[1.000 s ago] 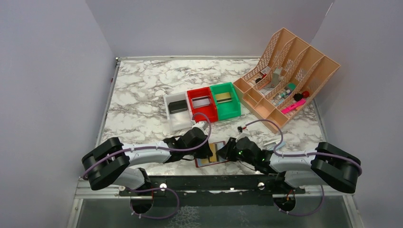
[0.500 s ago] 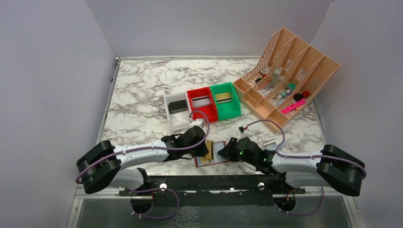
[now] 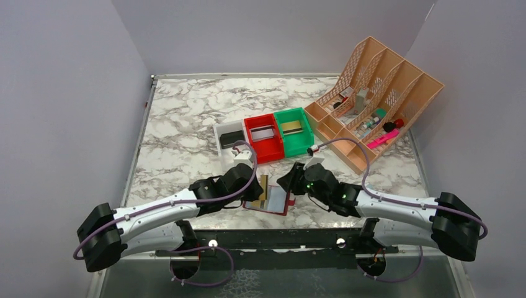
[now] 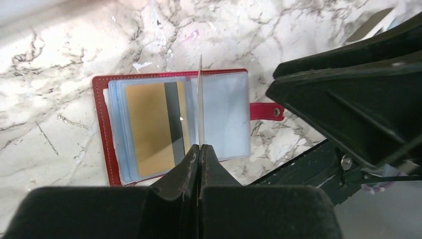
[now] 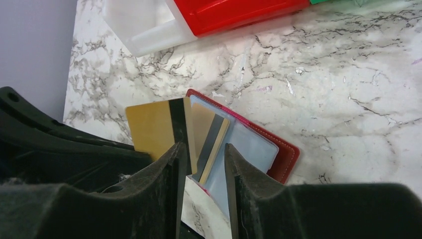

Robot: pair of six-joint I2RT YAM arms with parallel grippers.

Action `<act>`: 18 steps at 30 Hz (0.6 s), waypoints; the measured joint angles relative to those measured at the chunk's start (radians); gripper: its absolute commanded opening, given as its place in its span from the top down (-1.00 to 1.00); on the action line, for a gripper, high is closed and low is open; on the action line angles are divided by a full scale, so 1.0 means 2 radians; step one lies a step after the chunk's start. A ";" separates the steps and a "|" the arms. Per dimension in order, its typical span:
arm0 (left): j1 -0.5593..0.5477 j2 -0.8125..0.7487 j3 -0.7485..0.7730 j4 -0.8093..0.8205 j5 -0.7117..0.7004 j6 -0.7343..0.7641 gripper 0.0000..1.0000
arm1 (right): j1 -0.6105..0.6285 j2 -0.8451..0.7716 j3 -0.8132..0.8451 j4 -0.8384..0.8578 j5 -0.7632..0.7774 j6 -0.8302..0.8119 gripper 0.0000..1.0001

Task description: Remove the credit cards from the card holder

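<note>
The card holder (image 3: 273,201) lies open near the table's front edge, dark red with light-blue pockets. It also shows in the left wrist view (image 4: 224,114) and the right wrist view (image 5: 254,147). My left gripper (image 3: 258,187) is shut on a gold credit card (image 3: 263,186), held on edge above the holder. That card is edge-on in the left wrist view (image 4: 200,99) and face-on in the right wrist view (image 5: 152,129). A second gold card (image 4: 149,127) with a dark stripe sits in a pocket. My right gripper (image 5: 203,149) is open and empty just above the holder's right side.
A white bin (image 3: 228,154) with a black card, a red bin (image 3: 271,149) with a silver card and a green bin (image 3: 303,144) with a gold card stand in a row behind the holder. A peach desk organiser (image 3: 378,93) fills the back right.
My left gripper has drawn the gold card up out of the holder. Both grippers moved up and away from the front edge. The holder shifted left and turned a little.
</note>
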 measured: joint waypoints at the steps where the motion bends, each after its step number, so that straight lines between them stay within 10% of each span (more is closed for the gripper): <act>1: 0.000 -0.010 0.000 -0.001 -0.003 0.001 1.00 | 0.000 0.000 0.000 0.001 0.000 -0.001 0.12; 4: 0.000 -0.032 0.000 -0.003 -0.011 0.004 1.00 | 0.000 0.002 -0.006 0.011 -0.003 0.000 -0.12; 7: 0.000 -0.045 -0.001 -0.003 -0.019 0.006 1.00 | 0.000 0.002 -0.035 0.040 -0.009 0.003 -0.97; 18: 0.055 -0.037 0.000 0.010 0.016 0.069 1.00 | 0.000 -0.027 -0.070 0.082 -0.020 -0.024 -0.96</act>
